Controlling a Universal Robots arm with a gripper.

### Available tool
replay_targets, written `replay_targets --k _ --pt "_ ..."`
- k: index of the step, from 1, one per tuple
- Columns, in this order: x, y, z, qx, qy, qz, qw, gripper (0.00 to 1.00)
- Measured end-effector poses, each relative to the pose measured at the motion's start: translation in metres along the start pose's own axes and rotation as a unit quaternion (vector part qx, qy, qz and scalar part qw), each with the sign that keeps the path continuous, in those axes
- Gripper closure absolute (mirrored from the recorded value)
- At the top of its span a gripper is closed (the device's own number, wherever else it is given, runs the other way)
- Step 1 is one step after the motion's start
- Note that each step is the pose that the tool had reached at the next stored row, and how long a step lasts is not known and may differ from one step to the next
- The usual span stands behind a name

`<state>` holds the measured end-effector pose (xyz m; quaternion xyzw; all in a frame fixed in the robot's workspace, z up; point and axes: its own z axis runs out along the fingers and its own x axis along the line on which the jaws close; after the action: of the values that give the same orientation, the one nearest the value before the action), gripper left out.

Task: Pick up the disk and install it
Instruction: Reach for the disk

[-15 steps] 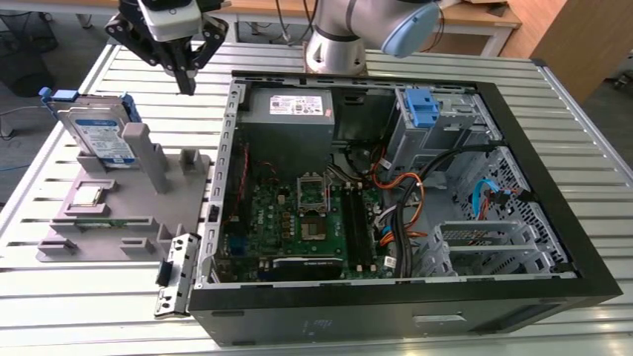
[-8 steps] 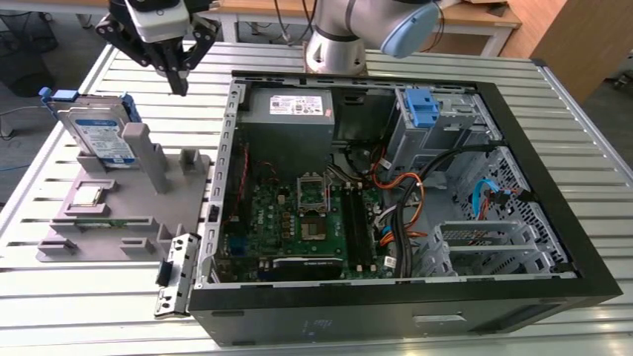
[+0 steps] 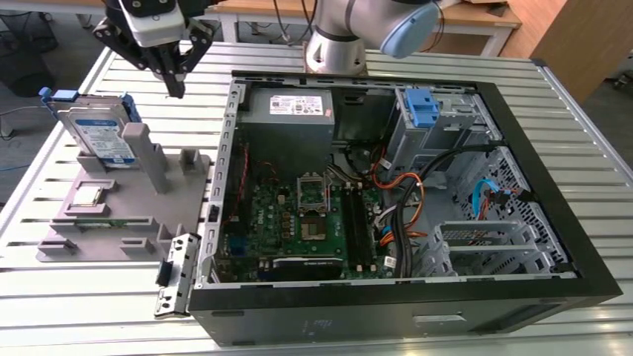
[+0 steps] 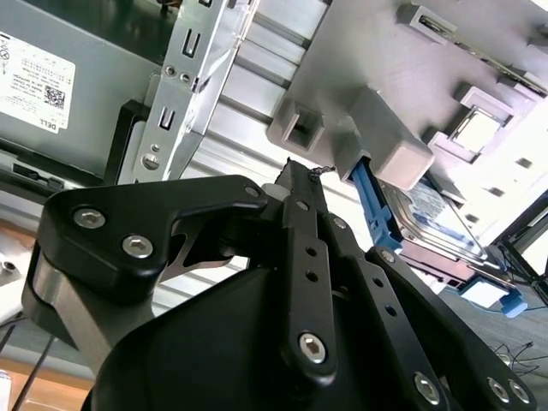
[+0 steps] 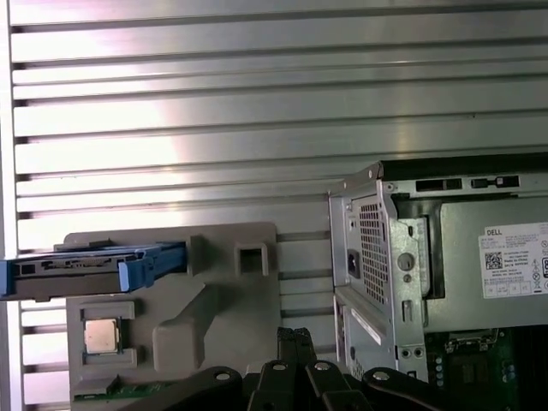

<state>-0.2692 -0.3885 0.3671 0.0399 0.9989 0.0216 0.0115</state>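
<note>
Item one, left of the exterior view: silver rectangular disk with blue plastic rails [image 3: 99, 133], upright on edge in a grey plastic fixture [image 3: 148, 215]. Item two, upper left: I see the black gripper [image 3: 176, 87] hanging apart from it, fingers clenched together, empty. Item three, right: open black computer case [image 3: 396, 315].

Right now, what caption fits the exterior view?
Gripper hangs near the upright disk, beside the open computer.

A silver desk [image 3: 554, 126] of ribbed metal slats spans the exterior view. Behind it stand a wooden table [image 3: 485, 18] and a wooden cabinet [image 3: 583, 37] (toward the exterior view's right). The floor [image 3: 618, 111] is grey. In the first wrist view, bright glare streaks the slats.
</note>
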Motion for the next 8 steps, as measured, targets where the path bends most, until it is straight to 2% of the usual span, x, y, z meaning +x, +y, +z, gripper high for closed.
replay_targets --k 8 --pt "0.0076 0.0021 0.002 0.0 -0.0001 0.001 1.0 0.9"
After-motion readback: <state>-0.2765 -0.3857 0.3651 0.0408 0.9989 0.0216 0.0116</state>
